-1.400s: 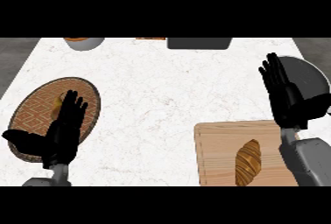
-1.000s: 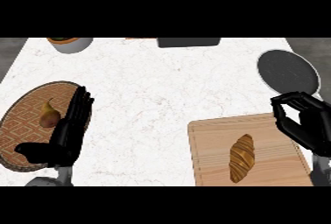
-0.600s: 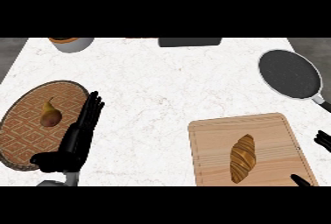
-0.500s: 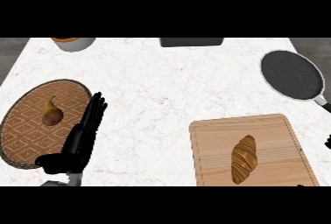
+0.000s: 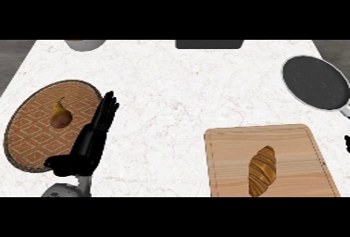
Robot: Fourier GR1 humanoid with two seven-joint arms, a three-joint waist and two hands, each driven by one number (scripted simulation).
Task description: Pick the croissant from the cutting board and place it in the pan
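Left hand (image 5: 92, 134) rested w/ fingers straight beside our round woven mat (image 5: 31, 134); right hand barely showed at the frame's right edge, fingers unreadable. Golden-brown croissant (image 5: 262, 169) lay untouched on the pale wooden cutting board (image 5: 226, 143); dark round pan (image 5: 315, 82) held nothing. Pick & place both remained.

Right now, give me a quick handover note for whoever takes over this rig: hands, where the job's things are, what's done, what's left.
Left hand: open, fingers straight, resting at the lower left beside the round woven mat, which holds a brown pear.
Right hand: only a dark sliver shows at the right edge, so its fingers can't be judged.
Golden-brown croissant: lies on the light wooden cutting board at the lower right, not held.
Dark round pan: upper right, nothing in it.
Done: nothing yet.
Left: grasp the croissant, lift it, carry it up to the pan and set it inside.
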